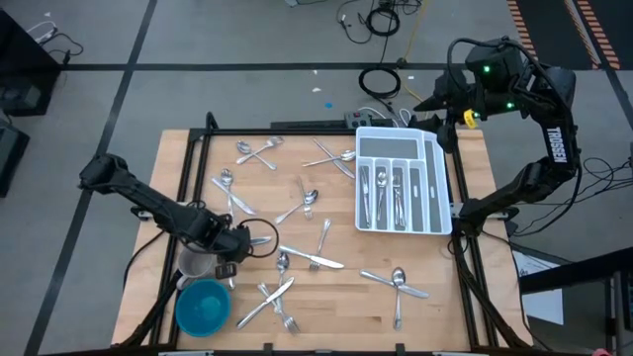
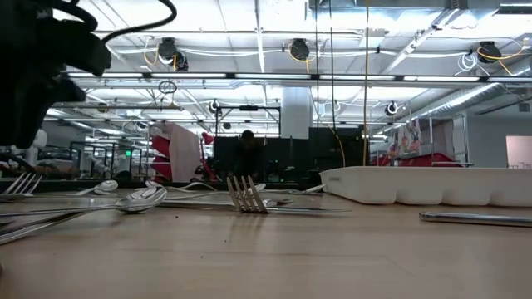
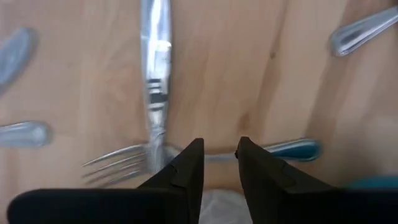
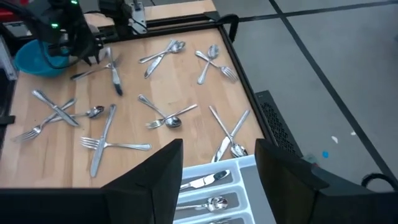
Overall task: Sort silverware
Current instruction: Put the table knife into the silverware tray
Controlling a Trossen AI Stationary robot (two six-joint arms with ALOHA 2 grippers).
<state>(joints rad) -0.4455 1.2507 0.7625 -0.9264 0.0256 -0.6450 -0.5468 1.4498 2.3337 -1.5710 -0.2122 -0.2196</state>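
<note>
Left claw lower left of high view, fingers parted, empty, hovers low over fork and knife to straddle one. Silverware scattered across desk, some already in tray. Right claw open, parked above tray.

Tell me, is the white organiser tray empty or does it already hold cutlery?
Not empty: the white organiser tray already holds several silverware pieces in its long compartments.

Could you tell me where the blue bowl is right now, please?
In the high view the blue bowl sits at the table's front-left corner, beside the left gripper.
</note>
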